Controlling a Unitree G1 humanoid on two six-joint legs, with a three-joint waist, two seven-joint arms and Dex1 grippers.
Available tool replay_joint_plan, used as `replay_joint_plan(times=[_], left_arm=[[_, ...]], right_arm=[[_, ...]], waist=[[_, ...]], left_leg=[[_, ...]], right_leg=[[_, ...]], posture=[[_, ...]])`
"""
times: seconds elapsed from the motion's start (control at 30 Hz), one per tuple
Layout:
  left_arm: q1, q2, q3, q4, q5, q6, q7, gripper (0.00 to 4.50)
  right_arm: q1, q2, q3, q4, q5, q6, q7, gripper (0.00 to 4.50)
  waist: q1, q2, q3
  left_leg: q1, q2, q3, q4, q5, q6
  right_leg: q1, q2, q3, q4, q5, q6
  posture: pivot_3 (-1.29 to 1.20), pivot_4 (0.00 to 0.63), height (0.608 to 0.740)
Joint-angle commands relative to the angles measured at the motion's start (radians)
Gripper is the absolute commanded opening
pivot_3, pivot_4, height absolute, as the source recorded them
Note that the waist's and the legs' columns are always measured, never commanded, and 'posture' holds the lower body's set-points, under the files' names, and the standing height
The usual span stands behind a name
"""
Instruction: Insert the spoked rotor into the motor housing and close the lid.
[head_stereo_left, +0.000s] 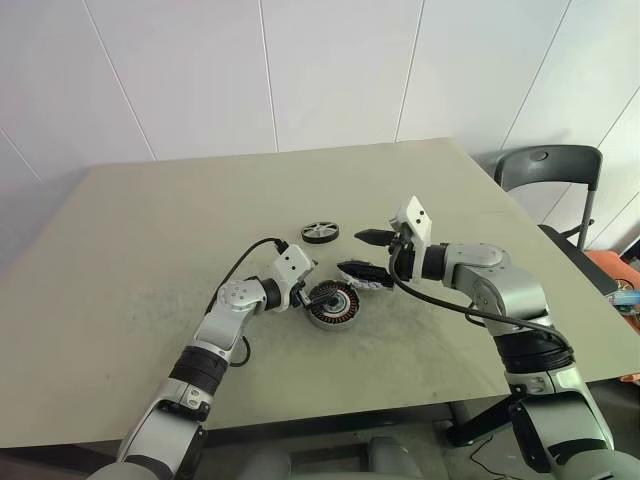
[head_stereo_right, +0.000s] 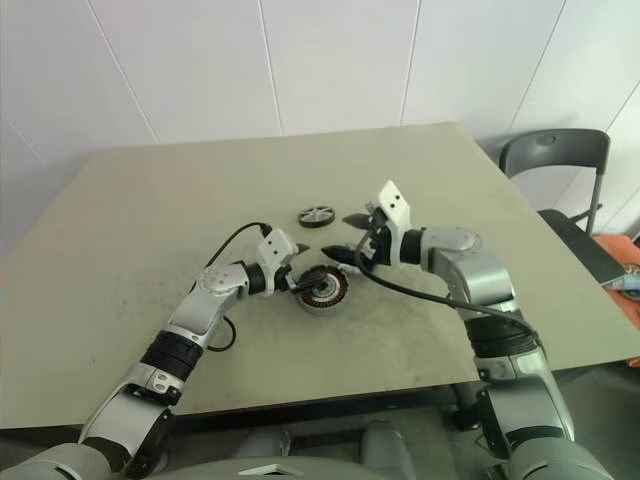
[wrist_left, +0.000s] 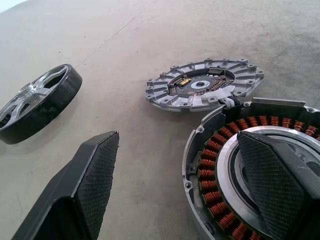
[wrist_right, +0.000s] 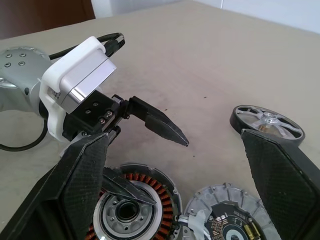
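Windings (wrist_left: 215, 170) (copper) show from the left wrist; left tool (wrist_right: 145, 150) and right tool (head_stereo_left: 368, 254) gape empty.

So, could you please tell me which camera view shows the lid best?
The left wrist view: the lid lies whole and close, slots and inner circuitry plain, beside the motor housing. The right wrist view cuts it off at the frame edge; in both eye views it is small and partly hidden under the right gripper.
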Motion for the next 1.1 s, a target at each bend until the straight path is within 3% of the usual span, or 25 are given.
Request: replay_joint_plan(times=[0.03, 0.17, 0.63, 0.83, 0.93, 1.1], left_arm=[[0.027, 0.011, -0.018, -0.025, -0.014, 0.003, -0.058, 4.02], [0.051, 0.023, -0.036, -0.068, -0.048, 0.044, -0.152, 4.02], [0.024, 0.008, 0.001, -0.031, -0.02, 0.038, -0.062, 4.02], [0.024, -0.038, 0.057, -0.098, -0.142, -0.007, -0.127, 4.02], [0.025, -0.03, 0.065, -0.098, -0.148, -0.012, -0.133, 3.44], [0.037, 0.008, 0.07, -0.105, -0.16, 0.014, -0.154, 1.78]], right_arm=[[-0.03, 0.005, -0.004, -0.002, -0.001, -0.02, 0.003, 4.5], [-0.032, 0.006, -0.004, 0.003, -0.002, -0.022, 0.003, 4.5], [-0.027, 0.01, -0.003, 0.002, -0.009, -0.025, 0.001, 4.5], [-0.028, 0.014, -0.001, 0.015, -0.014, -0.029, 0.006, 4.5], [-0.027, 0.015, -0.002, 0.015, -0.015, -0.028, 0.007, 4.5], [-0.027, 0.015, -0.002, 0.018, -0.017, -0.029, 0.006, 4.5]], waist=[[0.001, 0.0, 0.0], [0.001, 0.0, 0.0], [0.002, 0.0, 0.0], [0.001, 0.0, 0.0], [0.0, 0.0, 0.0], [0.0, 0.0, 0.0]], left_leg=[[0.0, 0.0, 0.0, 0.0, 0.0, 0.0], [-0.001, 0.0, 0.0, 0.0, 0.0, 0.0], [-0.001, 0.0, 0.0, 0.0, 0.0, 0.0], [-0.001, 0.0, 0.0, 0.0, 0.0, 0.0], [-0.002, 0.0, 0.0, 0.0, 0.0, 0.0], [-0.002, 0.0, 0.0, -0.001, 0.0, 0.0]], right_leg=[[0.0, 0.0, 0.0, 0.0, 0.0, 0.0], [0.0, 0.0, 0.0, -0.001, 0.0, 0.0], [-0.001, 0.0, 0.0, 0.0, 0.0, 0.0], [-0.001, 0.0, 0.0, 0.0, 0.0, 0.0], [-0.002, 0.0, 0.0, 0.0, 0.0, 0.0], [-0.002, 0.0, 0.0, 0.0, 0.0, 0.0]], posture=[[0.0, 0.0, 0.74], [0.0, 0.0, 0.74], [0.0, 0.0, 0.74], [0.0, 0.0, 0.74], [0.0, 0.0, 0.74], [0.0, 0.0, 0.74]])
